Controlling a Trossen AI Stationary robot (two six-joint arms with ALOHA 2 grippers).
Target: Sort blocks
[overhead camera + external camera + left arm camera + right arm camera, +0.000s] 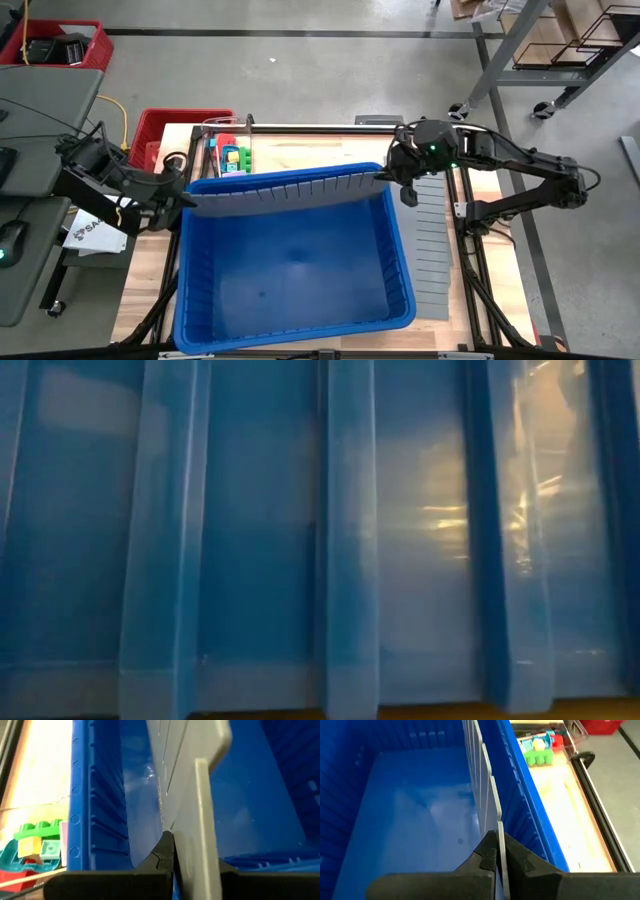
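**Both grippers clamped on one divider over the bin; blocks untouched at the far left**

A large blue bin [300, 300] takes up most of the table [290, 152]. Its inside looks bare in the high view. In the low view, its ribbed wall [330, 540] fills the whole picture.

A long grey divider [285, 190] spans the bin's far edge, running left to right just inside the far wall. It is notched along its upper edge.

The left gripper [183, 196] is at the bin's far-left corner, clenched on the divider's left end. In the left wrist view the dark fingers [162, 852] pinch the panel [192, 820], with the bin wall [95, 795] beside it.

The right gripper [405, 185] is at the bin's far-right corner, clenched on the divider's right end. In the right wrist view its fingers [490, 852] are tight against the panel [482, 785], which stands upright on edge just inside the bin's far wall [525, 800].

The blocks [232, 157] lie in a small cluster on the table beyond the bin, toward the far left, apart from both grippers. Green, yellow, teal and red show among them [35, 845] [540, 747]. Whether they sit in a container cannot be told.

A second grey panel [432, 245] lies flat on the table to the right of the bin. A red basket [165, 130] stands off the table's far-left corner.
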